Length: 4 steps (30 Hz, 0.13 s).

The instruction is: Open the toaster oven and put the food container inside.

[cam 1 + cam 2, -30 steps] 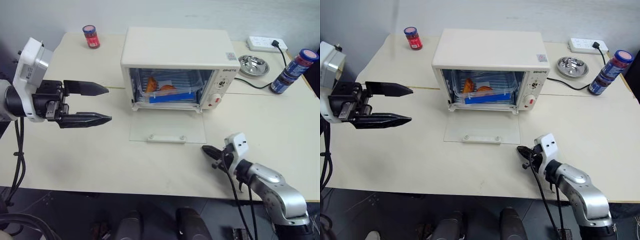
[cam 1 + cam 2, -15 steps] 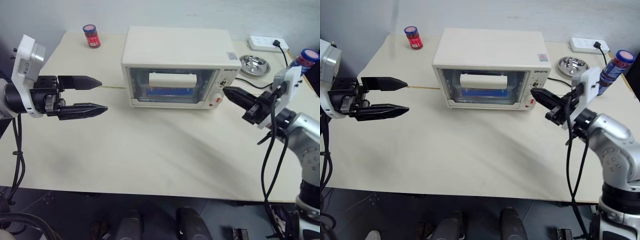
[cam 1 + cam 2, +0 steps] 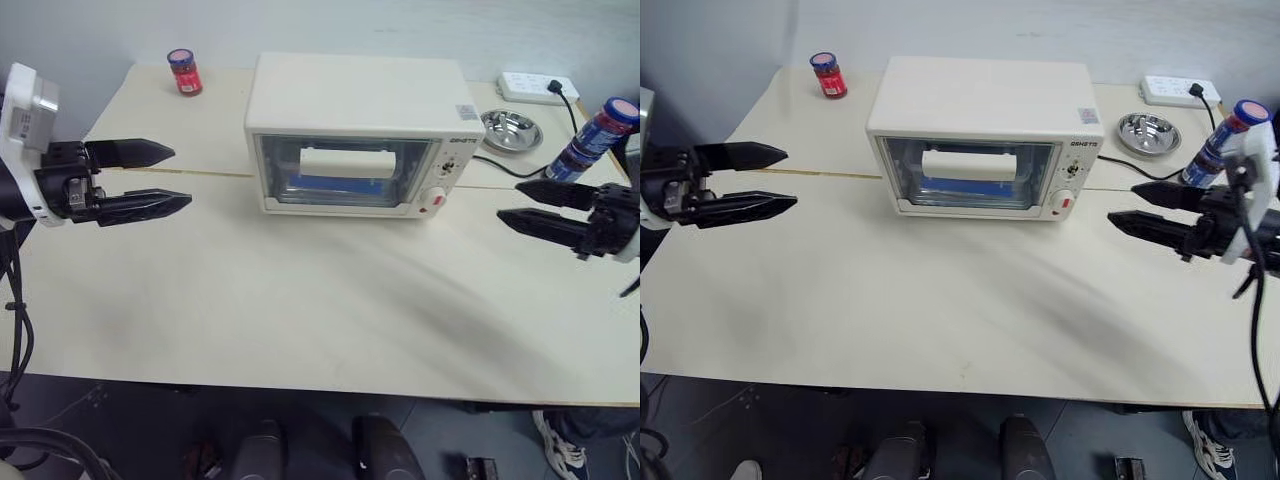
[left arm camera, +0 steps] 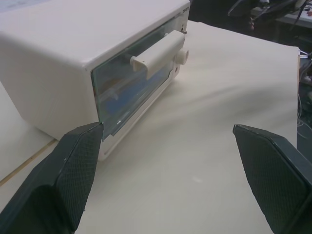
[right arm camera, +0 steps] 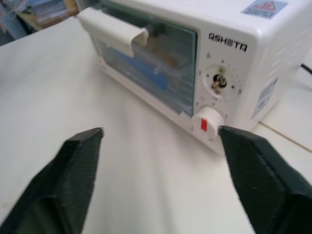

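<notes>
- Left gripper and right gripper: fingers spread, empty, flanking the counter.
- Toaster oven: door closed; rigid, hinged; take its bar handle.
- Food container: inside, likely light, slick plastic.

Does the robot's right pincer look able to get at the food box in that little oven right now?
Probably not: the toaster oven has its glass door shut over the food container, and the open right pincer hangs off to the side.
</notes>
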{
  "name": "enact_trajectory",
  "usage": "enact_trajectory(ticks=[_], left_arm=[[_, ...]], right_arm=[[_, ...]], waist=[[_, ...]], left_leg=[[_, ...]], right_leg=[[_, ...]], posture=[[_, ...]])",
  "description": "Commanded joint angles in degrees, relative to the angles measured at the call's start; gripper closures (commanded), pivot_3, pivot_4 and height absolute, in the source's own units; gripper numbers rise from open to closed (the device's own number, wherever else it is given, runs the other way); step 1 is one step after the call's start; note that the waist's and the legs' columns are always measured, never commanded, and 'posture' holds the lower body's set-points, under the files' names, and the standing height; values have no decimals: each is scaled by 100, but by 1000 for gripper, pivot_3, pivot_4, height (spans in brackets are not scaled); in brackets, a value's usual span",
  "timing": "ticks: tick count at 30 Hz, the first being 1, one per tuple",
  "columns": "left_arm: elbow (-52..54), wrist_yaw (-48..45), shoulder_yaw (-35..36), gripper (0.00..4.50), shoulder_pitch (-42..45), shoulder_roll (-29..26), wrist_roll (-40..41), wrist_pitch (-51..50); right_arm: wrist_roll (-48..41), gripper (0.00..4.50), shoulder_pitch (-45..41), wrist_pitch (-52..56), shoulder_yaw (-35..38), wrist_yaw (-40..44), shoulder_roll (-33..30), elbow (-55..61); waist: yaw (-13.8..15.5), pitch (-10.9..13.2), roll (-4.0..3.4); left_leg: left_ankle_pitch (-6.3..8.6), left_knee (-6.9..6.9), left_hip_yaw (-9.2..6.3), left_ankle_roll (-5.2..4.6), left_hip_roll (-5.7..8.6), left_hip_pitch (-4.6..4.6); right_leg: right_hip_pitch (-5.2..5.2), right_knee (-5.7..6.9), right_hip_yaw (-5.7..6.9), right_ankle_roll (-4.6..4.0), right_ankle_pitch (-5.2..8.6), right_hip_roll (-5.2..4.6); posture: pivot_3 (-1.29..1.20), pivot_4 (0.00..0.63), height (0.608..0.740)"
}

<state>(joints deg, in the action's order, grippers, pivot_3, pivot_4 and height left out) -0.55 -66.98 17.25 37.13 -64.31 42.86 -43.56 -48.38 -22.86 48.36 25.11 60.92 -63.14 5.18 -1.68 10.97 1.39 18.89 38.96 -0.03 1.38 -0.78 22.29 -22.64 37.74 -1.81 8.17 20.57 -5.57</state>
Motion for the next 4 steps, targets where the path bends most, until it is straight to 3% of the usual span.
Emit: enact_trajectory(ticks=[1,4], left_arm=[[17,-90,270,0,-19,-207,-31,72],[21,-84,293,0,-29,-198,-85,119]], right_arm=[[57,59,40,-204,277,331,-239,-59],[91,59,40,-297,289,326,-180,-53]], waist=[[-14,0,0],[-15,0,0]], left_leg=[[0,0,4,0,-1,-1],[0,0,5,0,-4,-1]], right_leg=[[0,0,-2,0,0,1],[-2,1,-3,0,0,3]], posture=[[0,150,740],[0,150,740]])
